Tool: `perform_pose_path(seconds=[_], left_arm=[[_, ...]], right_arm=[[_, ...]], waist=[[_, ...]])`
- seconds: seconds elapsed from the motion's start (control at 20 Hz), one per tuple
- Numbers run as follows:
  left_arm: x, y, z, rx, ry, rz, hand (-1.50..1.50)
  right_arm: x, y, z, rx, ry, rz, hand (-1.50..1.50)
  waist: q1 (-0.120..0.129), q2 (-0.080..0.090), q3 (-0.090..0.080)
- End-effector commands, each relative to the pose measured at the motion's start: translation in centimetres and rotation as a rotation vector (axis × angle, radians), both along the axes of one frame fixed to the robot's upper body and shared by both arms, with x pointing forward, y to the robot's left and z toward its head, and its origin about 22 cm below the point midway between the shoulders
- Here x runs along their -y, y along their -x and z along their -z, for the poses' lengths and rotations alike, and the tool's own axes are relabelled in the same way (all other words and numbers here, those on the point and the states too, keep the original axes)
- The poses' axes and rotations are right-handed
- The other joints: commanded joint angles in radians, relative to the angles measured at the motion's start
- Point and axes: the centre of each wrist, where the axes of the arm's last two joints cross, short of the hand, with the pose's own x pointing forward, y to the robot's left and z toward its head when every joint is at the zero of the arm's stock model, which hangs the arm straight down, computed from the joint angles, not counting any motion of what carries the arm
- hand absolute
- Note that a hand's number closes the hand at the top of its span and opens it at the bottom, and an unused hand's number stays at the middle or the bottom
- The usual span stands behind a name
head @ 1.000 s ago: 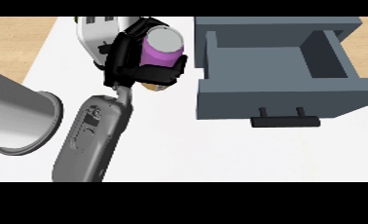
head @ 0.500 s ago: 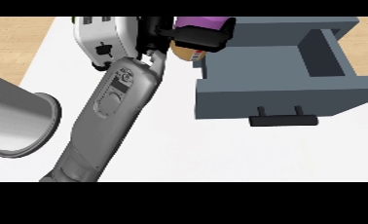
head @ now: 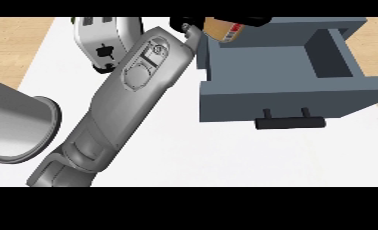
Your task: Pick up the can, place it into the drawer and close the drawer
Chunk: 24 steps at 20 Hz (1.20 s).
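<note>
Grey drawer (head: pixel 280 94) open; can (head: pixel 224 28) above rear corner.

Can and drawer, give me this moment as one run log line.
hand: holding can | can: over drawer's back-left corner | drawer: open | toaster: left of arm | stage: placing

Can (head: pixel 224 28) at the top edge above the open grey drawer's (head: pixel 284 94) back-left corner.

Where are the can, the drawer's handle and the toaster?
can (head: pixel 224 29), head view: its tan side.
drawer handle (head: pixel 289 122), head view: middle of the black bar.
toaster (head: pixel 100 44), head view: its white front face.
</note>
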Motion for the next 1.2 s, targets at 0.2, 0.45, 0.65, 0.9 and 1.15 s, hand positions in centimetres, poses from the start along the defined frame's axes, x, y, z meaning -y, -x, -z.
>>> perform_pose_path(seconds=[0.2,0.45,0.65,0.9,1.15], left_arm=[[2.5,-2.0,-1.1,0.001,-0.062,-0.045,1.50],[2.9,-2.4,-0.5,-0.018,-0.061,-0.034,1.50],[4.1,-2.2,-1.7,-0.014,-0.101,-0.042,1.50],[3.9,-2.9,-0.8,-0.042,-0.123,-0.063,1.50],[3.5,-3.1,1.4,-0.009,-0.167,-0.096,1.50]], right_arm=[[-0.4,-0.7,-0.9,0.012,0.010,-0.002,-1.50],[-0.1,-1.3,-1.9,0.013,0.008,-0.024,-1.50],[-0.9,-1.8,-0.2,0.005,-0.002,-0.027,-1.50],[-1.7,-2.3,-1.2,0.005,0.000,-0.021,-1.50],[-1.0,-3.2,-2.5,0.004,0.008,-0.040,-1.50]], waist=[[-0.027,0.009,0.001],[-0.030,0.009,0.001],[-0.037,0.010,0.001],[-0.043,0.013,0.001],[-0.054,0.014,0.001]])
